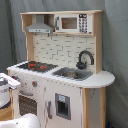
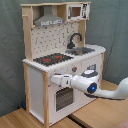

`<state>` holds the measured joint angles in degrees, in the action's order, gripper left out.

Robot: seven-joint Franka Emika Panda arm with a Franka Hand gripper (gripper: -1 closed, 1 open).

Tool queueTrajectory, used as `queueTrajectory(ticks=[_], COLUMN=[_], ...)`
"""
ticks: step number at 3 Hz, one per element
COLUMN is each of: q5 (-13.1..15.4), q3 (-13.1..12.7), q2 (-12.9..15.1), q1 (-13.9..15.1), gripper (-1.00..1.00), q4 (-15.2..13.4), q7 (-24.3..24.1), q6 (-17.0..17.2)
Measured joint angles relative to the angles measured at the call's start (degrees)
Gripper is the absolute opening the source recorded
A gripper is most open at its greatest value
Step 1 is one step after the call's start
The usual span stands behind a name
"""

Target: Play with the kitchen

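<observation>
- The tall toy play kitchen of pale wood and white panels (image 2: pixel 65 65) stands on a wooden floor (image 2: pixel 20 119) before a grey curtain (image 2: pixel 114 25) in the second exterior view; the first exterior view shows the kitchen (image 1: pixel 60 75) from its other front corner.
- The white robot gripper (image 2: pixel 54 80) reaches in from the second exterior view's right and points toward its left; its tip lies against the kitchen's white front panel, just above the windowed oven door (image 2: pixel 64 98) and below the row of knobs; whether it touches the panel cannot be told.
- Whether the fingers are spread or pressed together cannot be told in either view.
- Above the fingers sits the black hob with red rings (image 2: pixel 52 59); further above hangs the grey extractor hood (image 2: pixel 49 20); up and toward the second exterior view's right of the fingers are the sink (image 2: pixel 82 50) and the curved black tap (image 2: pixel 75 39).
- The second exterior view alone shows the white arm (image 2: pixel 107 92) with a blue-lit joint behind the gripper.
- The first exterior view alone shows the small cupboard door with a dark window (image 1: pixel 62 106) under the sink (image 1: pixel 73 74), and the microwave panel (image 1: pixel 70 23) face on; at the first exterior view's left edge a white part of the robot (image 1: pixel 7 85) is cut off by the frame.
</observation>
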<state>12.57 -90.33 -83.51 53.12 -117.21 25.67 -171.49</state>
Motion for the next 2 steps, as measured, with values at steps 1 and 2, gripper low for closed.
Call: queueTrajectory(ticks=[1, 2], q5=[-1.9, -3.5], q3=[-0.2, -0.3], q2=[0.0, 0.0], q1=[0.0, 0.0], gripper=[-1.00, -1.00], q4=[-0.1, -0.2], q7=[-6.4, -12.8], q6=[0.0, -0.1])
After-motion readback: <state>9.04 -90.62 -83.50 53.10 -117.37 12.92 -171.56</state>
